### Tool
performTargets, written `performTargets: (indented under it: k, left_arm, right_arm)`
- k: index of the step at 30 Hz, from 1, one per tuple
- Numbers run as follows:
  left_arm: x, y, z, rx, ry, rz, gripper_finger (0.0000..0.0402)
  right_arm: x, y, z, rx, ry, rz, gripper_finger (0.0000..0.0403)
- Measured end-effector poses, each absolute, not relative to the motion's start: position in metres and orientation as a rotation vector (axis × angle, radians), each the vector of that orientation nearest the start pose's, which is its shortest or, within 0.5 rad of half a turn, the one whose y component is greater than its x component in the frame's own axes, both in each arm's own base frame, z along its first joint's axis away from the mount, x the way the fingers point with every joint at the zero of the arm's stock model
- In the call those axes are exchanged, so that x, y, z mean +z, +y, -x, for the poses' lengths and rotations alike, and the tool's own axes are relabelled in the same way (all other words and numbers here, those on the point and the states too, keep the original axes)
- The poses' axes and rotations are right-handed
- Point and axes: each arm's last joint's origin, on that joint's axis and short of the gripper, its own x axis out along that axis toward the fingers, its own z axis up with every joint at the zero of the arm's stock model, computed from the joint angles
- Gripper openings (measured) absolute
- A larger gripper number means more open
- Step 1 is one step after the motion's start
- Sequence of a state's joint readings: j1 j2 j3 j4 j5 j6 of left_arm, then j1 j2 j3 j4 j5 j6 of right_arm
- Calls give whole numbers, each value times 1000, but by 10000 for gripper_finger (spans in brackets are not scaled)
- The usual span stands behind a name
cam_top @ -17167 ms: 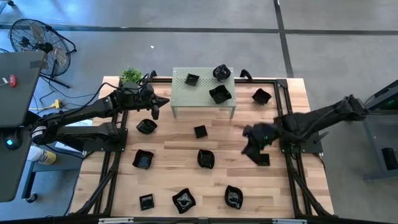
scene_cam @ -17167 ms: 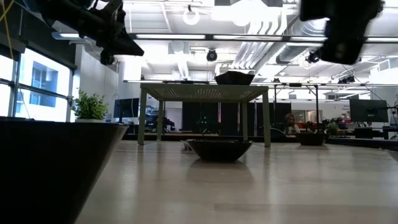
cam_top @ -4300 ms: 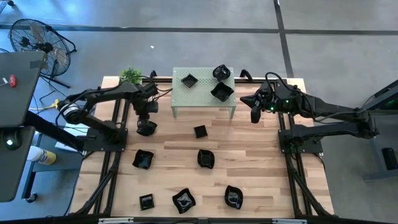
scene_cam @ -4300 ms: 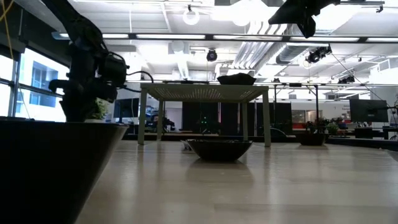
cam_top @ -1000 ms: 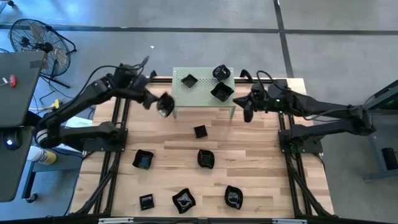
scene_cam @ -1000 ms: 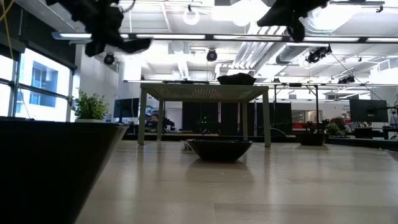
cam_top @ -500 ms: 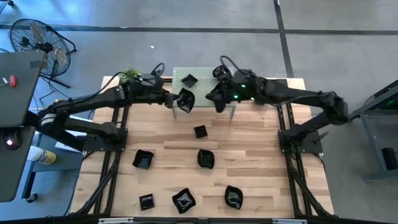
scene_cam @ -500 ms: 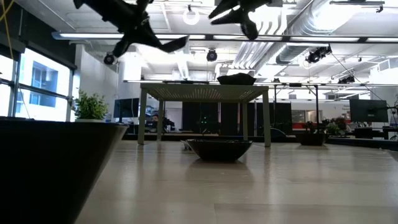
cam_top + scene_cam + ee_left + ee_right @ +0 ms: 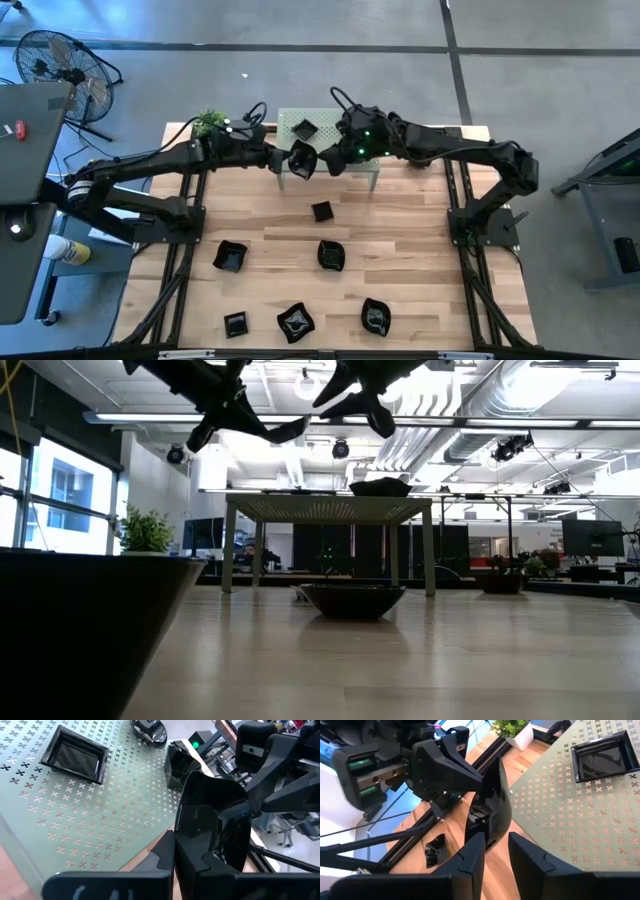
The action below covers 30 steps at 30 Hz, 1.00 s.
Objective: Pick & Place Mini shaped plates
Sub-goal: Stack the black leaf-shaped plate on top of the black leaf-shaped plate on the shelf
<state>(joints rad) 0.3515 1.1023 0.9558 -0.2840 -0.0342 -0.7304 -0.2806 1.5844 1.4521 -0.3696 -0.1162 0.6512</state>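
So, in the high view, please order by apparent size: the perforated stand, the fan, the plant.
1. Stand, joint largest.
2. Fan, about as large in outline, though it sits on the floor, farther from the camera.
3. Plant, smallest.

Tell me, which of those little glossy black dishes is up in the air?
The glossy black dish pinched on edge by the left gripper, beside the pale perforated stand. The others lie flat on the stand or wooden table.

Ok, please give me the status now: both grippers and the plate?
Left gripper shut on plate, above the small table's front edge. Right gripper open, fingers either side of the plate's rim. Nothing in the way.
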Motion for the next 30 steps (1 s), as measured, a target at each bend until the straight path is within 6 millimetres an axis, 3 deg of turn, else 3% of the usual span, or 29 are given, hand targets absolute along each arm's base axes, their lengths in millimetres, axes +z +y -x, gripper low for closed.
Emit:
performTargets:
  k: [10, 16, 24, 30]
  left_arm:
    - [323, 83, -234, 603, 326, 744, 0]
    - [338, 83, -247, 708, 425, 649, 0]
    - [351, 88, -258, 723, 425, 607, 0]
    - [353, 88, -260, 717, 419, 596, 0]
  right_arm:
    - [344, -107, -344, -380, 424, -736, 56]
    - [341, -111, -341, -418, 453, -739, 65]
    - [340, -112, -343, -402, 428, -721, 91]
    - [335, -112, -343, -409, 419, -719, 76]
